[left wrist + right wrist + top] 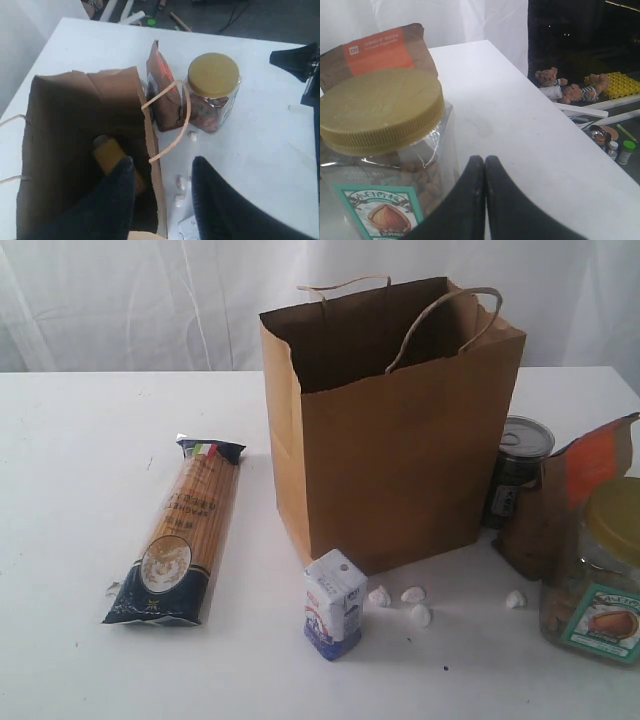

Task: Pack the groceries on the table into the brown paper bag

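Note:
The brown paper bag (390,440) stands upright at the table's middle, mouth open. In the left wrist view a yellow-grain jar (107,150) lies inside the bag (65,150). My left gripper (162,167) hovers open above the bag's rim, holding nothing. The spaghetti packet (180,540) lies left of the bag and the blue-white carton (334,604) stands in front of it, by small white lumps (412,595). Right of the bag are the tin can (518,465), the pouch (560,510) and the yellow-lidded jar (600,570). My right gripper (485,160) is shut, empty, beside that jar (380,110).
The white table (70,460) ends well to the right of the yellow-lidded jar. Off that edge, toys and clutter (570,90) lie on the floor. A white curtain hangs behind the table. Neither arm shows in the exterior view.

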Controlling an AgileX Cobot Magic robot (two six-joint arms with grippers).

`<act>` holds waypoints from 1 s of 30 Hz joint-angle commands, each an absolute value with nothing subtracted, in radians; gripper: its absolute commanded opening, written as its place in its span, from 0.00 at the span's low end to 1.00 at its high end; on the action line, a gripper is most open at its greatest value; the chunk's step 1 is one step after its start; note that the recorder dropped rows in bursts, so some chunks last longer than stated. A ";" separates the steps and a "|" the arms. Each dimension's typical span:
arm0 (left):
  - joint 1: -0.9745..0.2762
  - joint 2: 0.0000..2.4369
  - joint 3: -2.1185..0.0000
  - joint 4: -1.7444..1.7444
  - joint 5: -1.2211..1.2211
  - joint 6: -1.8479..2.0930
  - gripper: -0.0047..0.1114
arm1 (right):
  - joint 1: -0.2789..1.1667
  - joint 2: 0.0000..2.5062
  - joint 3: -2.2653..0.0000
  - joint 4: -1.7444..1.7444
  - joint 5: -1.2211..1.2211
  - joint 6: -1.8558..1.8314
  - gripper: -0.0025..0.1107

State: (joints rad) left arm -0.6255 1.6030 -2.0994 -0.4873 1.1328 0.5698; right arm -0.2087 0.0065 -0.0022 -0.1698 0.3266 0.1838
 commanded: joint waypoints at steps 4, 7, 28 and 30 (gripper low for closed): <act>-0.629 1.425 -2.105 -0.473 1.198 0.556 0.36 | -0.204 0.000 0.000 -0.174 0.313 0.189 0.02; -0.629 1.364 -2.105 -0.426 1.207 0.531 0.22 | -0.204 0.000 0.000 -0.174 0.313 0.189 0.02; -0.629 1.221 -2.105 -0.096 1.217 0.352 0.04 | -0.204 0.000 0.000 -0.243 0.291 0.176 0.02; -0.629 1.210 -2.105 -0.096 1.221 0.340 0.04 | -0.204 0.000 0.000 -0.227 0.216 0.194 0.02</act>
